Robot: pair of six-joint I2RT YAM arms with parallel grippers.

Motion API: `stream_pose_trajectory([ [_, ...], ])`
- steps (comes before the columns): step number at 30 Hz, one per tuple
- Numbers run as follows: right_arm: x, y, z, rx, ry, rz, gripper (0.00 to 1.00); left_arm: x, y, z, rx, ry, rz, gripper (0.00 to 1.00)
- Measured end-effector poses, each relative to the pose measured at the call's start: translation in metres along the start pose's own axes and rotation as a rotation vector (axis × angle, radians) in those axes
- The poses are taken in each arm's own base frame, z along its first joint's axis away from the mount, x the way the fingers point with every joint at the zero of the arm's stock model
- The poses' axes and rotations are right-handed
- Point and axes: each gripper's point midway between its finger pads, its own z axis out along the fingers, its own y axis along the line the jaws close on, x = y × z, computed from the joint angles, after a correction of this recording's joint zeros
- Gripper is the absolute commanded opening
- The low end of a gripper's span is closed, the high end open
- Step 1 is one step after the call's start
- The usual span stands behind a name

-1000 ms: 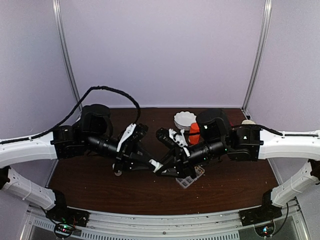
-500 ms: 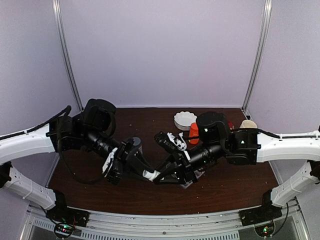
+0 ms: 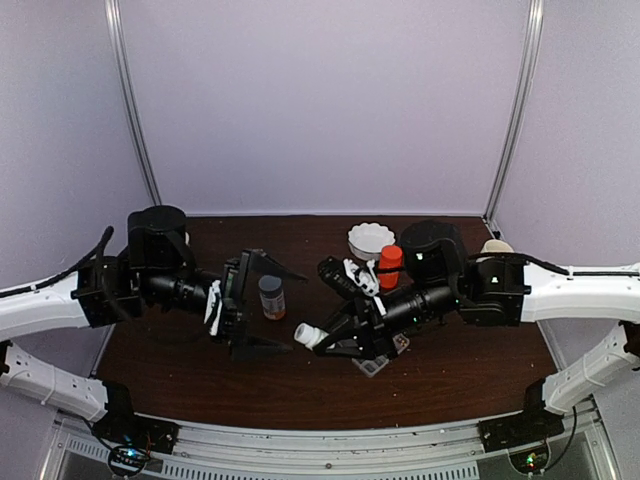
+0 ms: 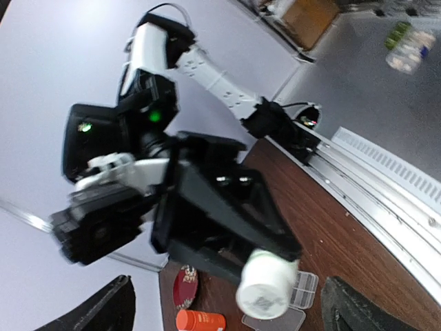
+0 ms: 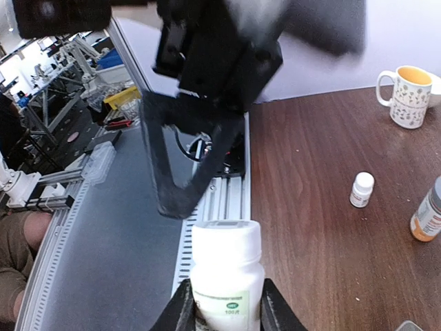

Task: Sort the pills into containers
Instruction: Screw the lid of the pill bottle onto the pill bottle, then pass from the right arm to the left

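My right gripper (image 5: pixel 226 307) is shut on a capped white bottle (image 5: pixel 226 276), held tilted over the table (image 3: pixel 308 333). My left gripper (image 3: pixel 262 306) stands wide open to its left, facing it, fingers (image 4: pixel 114 307) empty. The clear pill box (image 3: pixel 378 364) lies under my right arm; its containers (image 4: pixel 306 288) and open lid (image 4: pixel 275 321) show in the left wrist view. No pills can be made out. A grey-capped bottle (image 3: pixel 271 297) stands on the table, lined up between my left fingers from above; I cannot tell how high above it they are.
An orange bottle (image 3: pixel 389 266) and a white bowl (image 3: pixel 369 238) stand behind the right arm. A mug (image 5: pixel 405 95) sits at the left, a small white bottle (image 5: pixel 361 189) near it. A red disc (image 4: pixel 185 286) lies by the orange bottle (image 4: pixel 200 321).
My left gripper was shut at the white bottle's cap; it has opened wide and drawn back to the left, uncovering the grey-capped bottle. The right gripper has kept hold of the white bottle.
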Motion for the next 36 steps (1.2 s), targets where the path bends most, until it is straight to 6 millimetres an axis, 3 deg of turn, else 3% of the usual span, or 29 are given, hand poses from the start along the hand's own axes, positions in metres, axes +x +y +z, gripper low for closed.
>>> stream_pose_trajectory([
  [5,0.007,-0.01,-0.012,0.103,0.015,-0.039,0.03,-0.002,0.047,-0.017,-0.232,0.034,-0.373,0.98],
  [11,-0.002,-0.027,-0.034,0.291,-0.023,-0.129,0.02,0.025,0.082,-0.048,-0.482,0.105,-0.963,0.96],
  [15,-0.003,-0.036,-0.036,0.396,-0.014,-0.186,0.02,0.04,0.076,-0.052,-0.524,0.099,-1.262,0.93],
  [22,-0.003,-0.05,-0.028,0.539,0.031,-0.268,0.04,0.053,0.051,-0.039,-0.467,0.132,-1.688,0.89],
  [29,-0.013,-0.06,-0.017,0.599,0.045,-0.315,0.04,0.053,0.04,-0.026,-0.387,0.136,-1.864,0.73],
  [36,-0.015,-0.058,-0.011,0.612,0.044,-0.349,0.04,0.056,0.03,-0.014,-0.333,0.154,-1.951,0.64],
])
